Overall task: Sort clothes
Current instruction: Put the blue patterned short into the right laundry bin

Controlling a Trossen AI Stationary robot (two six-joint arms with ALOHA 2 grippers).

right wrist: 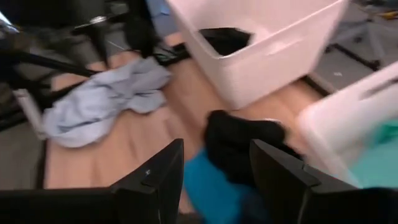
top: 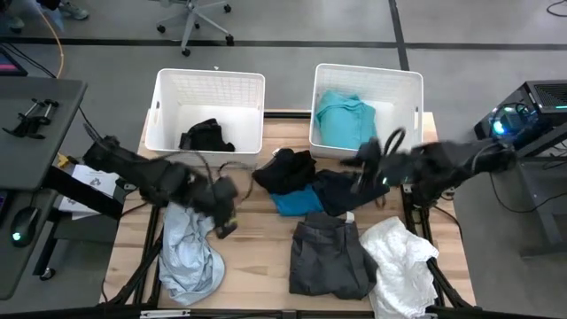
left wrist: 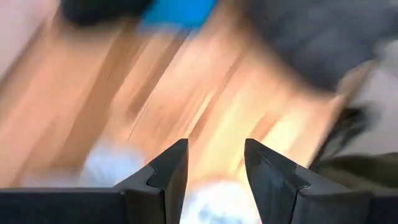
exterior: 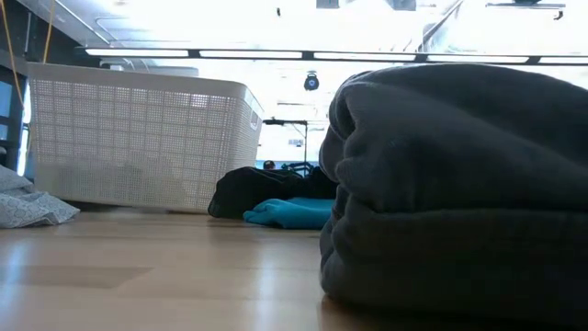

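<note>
My left gripper (top: 223, 211) is open and empty above the table, just past the pale grey-blue garment (top: 188, 252); its fingers (left wrist: 168, 171) show bare wood between them. My right gripper (top: 368, 164) is open and empty above the black garment (top: 288, 170), which also shows in the right wrist view (right wrist: 239, 143), and the navy garment (top: 341, 190). A bright blue garment (top: 297, 202) lies under the black one's near edge. A dark grey garment (top: 328, 257) and a white garment (top: 399, 257) lie near the front edge. Neither gripper shows in the low view.
Two white lattice baskets stand at the table's far edge. The left basket (top: 210, 89) holds a black garment (top: 206, 136). The right basket (top: 368, 80) holds a teal garment (top: 344, 120). Bare wood (top: 257, 239) lies between the pale and dark grey garments.
</note>
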